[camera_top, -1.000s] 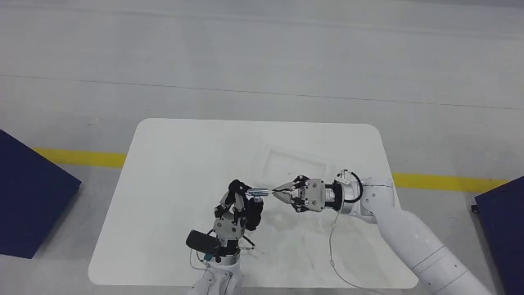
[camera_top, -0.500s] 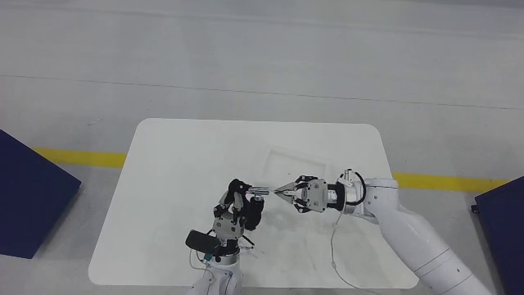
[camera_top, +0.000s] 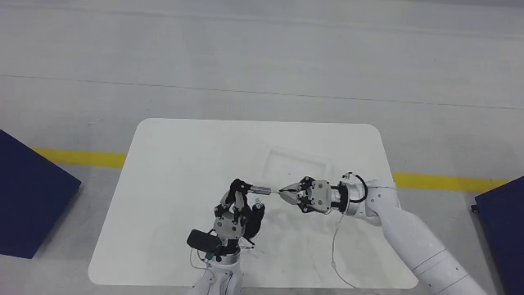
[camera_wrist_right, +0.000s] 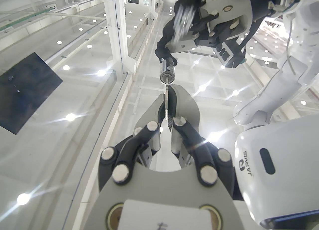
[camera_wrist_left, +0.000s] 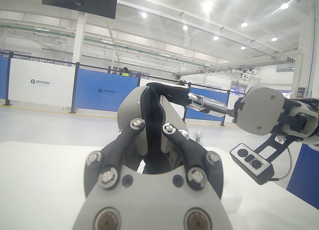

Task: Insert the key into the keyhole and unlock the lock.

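The lock is a silver cylinder [camera_top: 260,189] on a black cable [camera_wrist_left: 174,95]. My left gripper [camera_top: 242,203] is shut on that cable and holds the cylinder [camera_wrist_left: 208,105] above the white table [camera_top: 164,213], pointing at the other arm. Facing it, my right gripper [camera_top: 288,192] is shut on the flat metal key [camera_wrist_right: 165,100]. In the right wrist view the key's tip sits at the keyhole in the cylinder's [camera_wrist_right: 167,74] end face. How deep the key sits I cannot tell. The left wrist view has the right gripper [camera_wrist_left: 235,114] at the cylinder's far end.
A faint clear rectangular tray [camera_top: 286,162] lies on the table just behind the grippers. A blurred silver bunch [camera_wrist_right: 183,23] hangs beside the left gripper. Dark blue panels [camera_top: 29,197] stand off the table's left and right sides.
The right gripper has drawn back a little to the right along the cylinder's axis. The left gripper has stayed still, keeping the lock.
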Controlling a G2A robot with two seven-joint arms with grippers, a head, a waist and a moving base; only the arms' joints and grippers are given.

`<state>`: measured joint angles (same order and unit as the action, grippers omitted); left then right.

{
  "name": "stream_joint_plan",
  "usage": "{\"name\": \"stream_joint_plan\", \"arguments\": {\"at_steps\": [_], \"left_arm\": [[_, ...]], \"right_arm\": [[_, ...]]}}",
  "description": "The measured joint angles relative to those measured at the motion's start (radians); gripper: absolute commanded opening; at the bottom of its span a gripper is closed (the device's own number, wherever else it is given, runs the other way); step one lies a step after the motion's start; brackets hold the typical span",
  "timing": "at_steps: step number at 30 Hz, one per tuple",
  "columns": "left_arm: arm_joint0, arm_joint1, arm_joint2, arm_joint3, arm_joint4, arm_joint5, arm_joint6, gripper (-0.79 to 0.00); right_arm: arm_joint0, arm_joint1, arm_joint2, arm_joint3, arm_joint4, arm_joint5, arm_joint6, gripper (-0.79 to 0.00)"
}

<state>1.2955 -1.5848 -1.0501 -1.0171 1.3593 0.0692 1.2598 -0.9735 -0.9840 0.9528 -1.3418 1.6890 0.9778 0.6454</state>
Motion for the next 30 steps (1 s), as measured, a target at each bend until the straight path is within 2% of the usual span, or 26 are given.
{"name": "stream_joint_plan", "arguments": {"at_steps": [9,10,11,16,19,26,30], "left_arm": [[-0.002,-0.002,-0.001,0.005,-0.004,-0.005,0.003,-0.785],[-0.003,-0.002,-0.001,0.005,-0.004,-0.005,0.003,-0.785],[-0.003,-0.002,-0.001,0.006,-0.005,-0.006,0.003,-0.785],[0.002,-0.005,-0.005,-0.004,-0.032,-0.019,0.001,-0.785],[0.004,-0.005,-0.009,-0.008,-0.044,-0.023,-0.002,-0.785],[0.008,-0.007,-0.012,-0.014,-0.053,-0.028,-0.007,-0.785],[0.011,-0.008,-0.013,-0.016,-0.066,-0.033,-0.013,-0.785]], "right_arm": [[-0.002,-0.008,0.008,-0.022,-0.020,-0.004,-0.036,-0.785],[-0.003,-0.009,0.009,-0.023,-0.028,-0.004,-0.036,-0.554],[-0.004,-0.009,0.009,-0.025,-0.037,-0.009,-0.034,0.000],[-0.011,-0.010,0.020,-0.044,-0.109,-0.070,-0.009,0.000],[-0.023,-0.003,0.043,-0.063,-0.203,-0.155,0.024,0.000],[-0.112,0.028,0.111,-0.125,-0.599,-0.560,0.152,0.000],[-0.166,0.041,0.149,-0.149,-0.776,-0.771,0.167,0.000]]}}
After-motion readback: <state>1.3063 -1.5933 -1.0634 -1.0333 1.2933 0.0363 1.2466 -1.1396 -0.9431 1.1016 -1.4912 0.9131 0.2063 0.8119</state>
